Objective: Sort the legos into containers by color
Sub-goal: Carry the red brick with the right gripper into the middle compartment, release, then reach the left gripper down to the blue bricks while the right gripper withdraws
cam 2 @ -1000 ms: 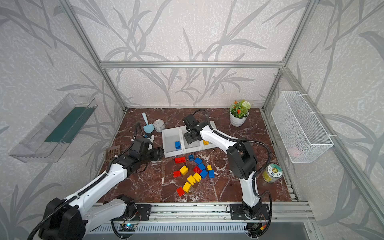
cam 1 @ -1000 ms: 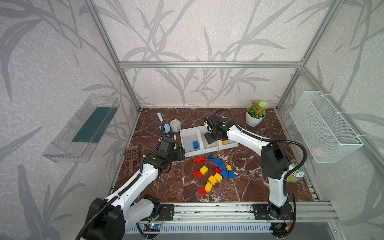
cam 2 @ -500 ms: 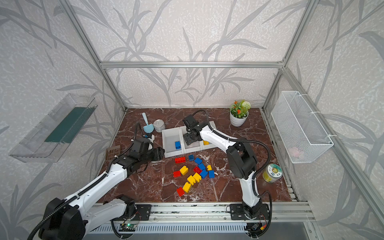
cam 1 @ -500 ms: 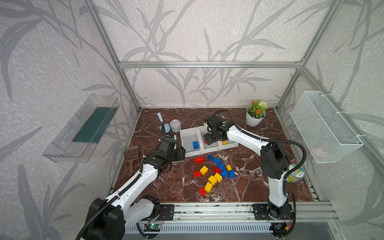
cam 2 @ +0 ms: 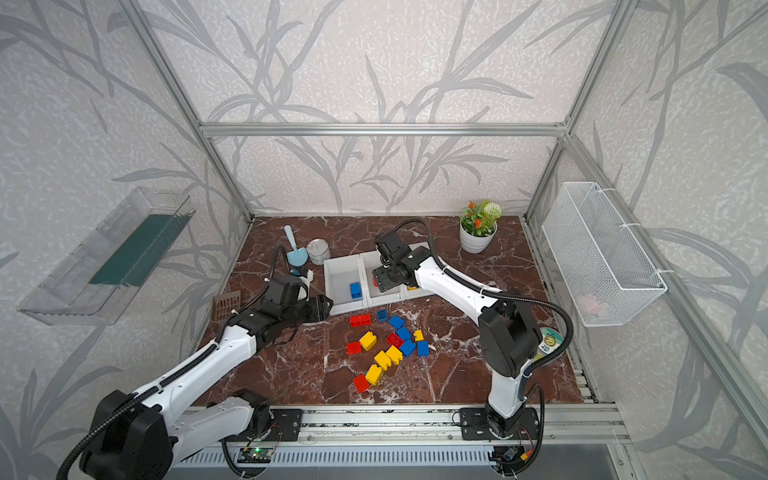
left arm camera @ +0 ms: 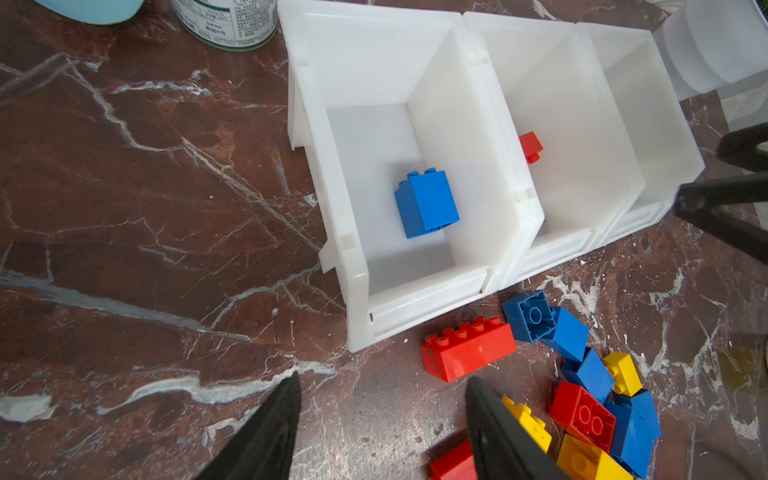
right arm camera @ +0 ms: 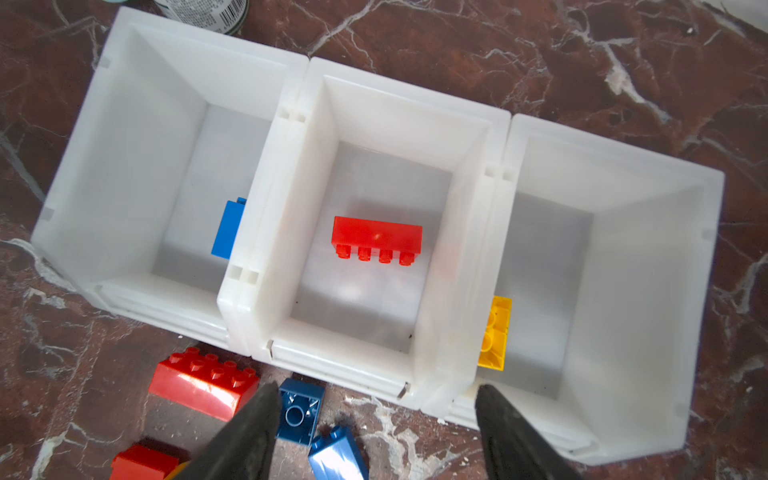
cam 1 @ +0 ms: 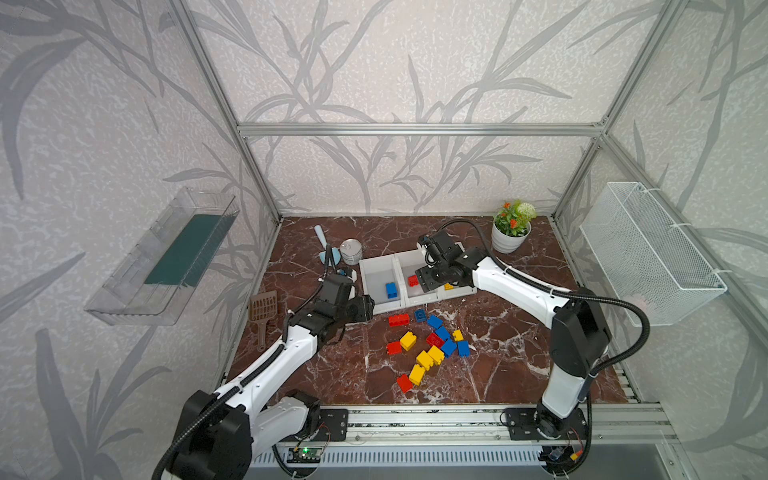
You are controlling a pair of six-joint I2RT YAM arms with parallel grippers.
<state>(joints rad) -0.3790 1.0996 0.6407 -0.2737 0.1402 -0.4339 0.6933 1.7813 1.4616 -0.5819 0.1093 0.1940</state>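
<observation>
Three white containers (right arm camera: 208, 35) joined in a row, legos (cam 1: 436, 353) scattered in front.
We see the right gripper (right arm camera: 376, 388) spread and empty over the middle container (right arm camera: 407, 89), a long red lego (right arm camera: 377, 237) lying inside beneath it. The left gripper (left arm camera: 382, 377), also spread, hovers beside the containers' front corner.

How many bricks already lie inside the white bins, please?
3: a blue brick in the left bin, a red brick in the middle bin, a yellow brick in the right bin; walls may hide others.
</observation>
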